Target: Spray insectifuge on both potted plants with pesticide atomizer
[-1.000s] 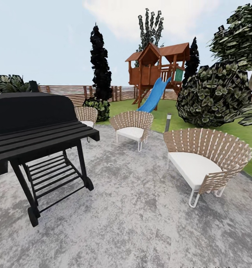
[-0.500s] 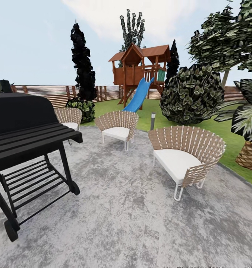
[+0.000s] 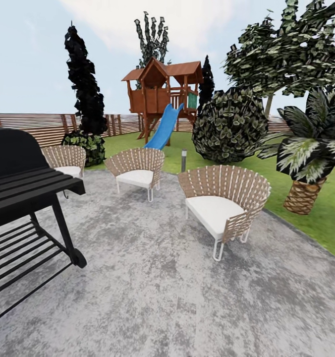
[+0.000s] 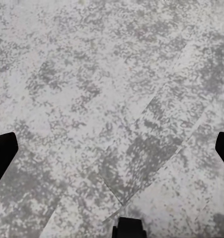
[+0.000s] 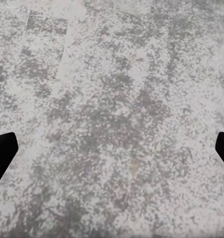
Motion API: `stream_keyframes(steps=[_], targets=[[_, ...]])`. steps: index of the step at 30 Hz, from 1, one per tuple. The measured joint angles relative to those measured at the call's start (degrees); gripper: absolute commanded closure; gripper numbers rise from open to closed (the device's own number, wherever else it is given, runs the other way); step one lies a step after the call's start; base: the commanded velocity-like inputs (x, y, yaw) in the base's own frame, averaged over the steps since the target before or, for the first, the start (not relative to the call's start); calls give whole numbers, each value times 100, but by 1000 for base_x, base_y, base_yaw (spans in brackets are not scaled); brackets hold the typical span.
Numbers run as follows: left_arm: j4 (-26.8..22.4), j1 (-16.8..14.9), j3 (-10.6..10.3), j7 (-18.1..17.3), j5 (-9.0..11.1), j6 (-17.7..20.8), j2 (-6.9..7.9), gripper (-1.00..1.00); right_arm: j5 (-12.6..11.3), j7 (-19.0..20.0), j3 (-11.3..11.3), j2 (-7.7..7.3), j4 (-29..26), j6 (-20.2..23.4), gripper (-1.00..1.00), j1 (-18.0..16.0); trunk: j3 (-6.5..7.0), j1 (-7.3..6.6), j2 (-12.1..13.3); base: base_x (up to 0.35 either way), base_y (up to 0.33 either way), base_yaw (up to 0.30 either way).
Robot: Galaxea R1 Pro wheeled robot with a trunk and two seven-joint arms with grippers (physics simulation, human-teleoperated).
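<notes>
I am on the garden's round grey patio [image 3: 177,277], with green lawn [image 3: 331,223] and a brown slatted fence [image 3: 38,126] beyond it. The pesticide atomizer and the potted plants are out of view. In the left wrist view my left gripper [image 4: 112,153] is open above bare paving, its dark fingertips [image 4: 2,153] far apart with nothing between them. In the right wrist view my right gripper [image 5: 112,153] is likewise open over the paving, holding nothing.
A black grill [image 3: 24,183] stands close at the left. Three wicker chairs [image 3: 222,203] [image 3: 137,171] [image 3: 66,161] ring the patio's far side. On the lawn at the right stands a big striped-leaf plant [image 3: 306,148] in a woven basket. Behind are a round bush [image 3: 229,126] and a playhouse with slide [image 3: 162,99].
The whole head view has slid to the left, so the camera has turned right. The striped-leaf plant in its basket has come mostly into view and the grill has moved partly off the left edge.
</notes>
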Motion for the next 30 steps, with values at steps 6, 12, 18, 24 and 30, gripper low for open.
stream_keyframes(steps=[6, 12, 18, 24, 30], targets=[[0, 0, -1, 0, -2, 3, 1, -100, 0, 0, -2, 0, -5, 0, -100, 0, 0, 0, 0, 0, 0, -267], [3, 0, -2, 0, -3, 1, 2, -100, 0, -3, -5, 0, -30, 0, -100, 0, 0, 0, 0, 0, 0, -267], [8, 0, -3, 0, -3, 3, -2, -100, 0, 20, -5, -7, -34, 0, -100, 0, 0, 0, 0, 0, 0, -264], [9, 0, -4, 0, -6, 1, -4, -100, 0, 31, -1, -9, -34, 0, -100, 0, 0, 0, 0, 0, 0, -251], [9, 0, -4, 0, -10, 3, -5, -100, 0, 32, -4, -9, -34, 0, -100, 0, 0, 0, 0, 0, 0, -249]])
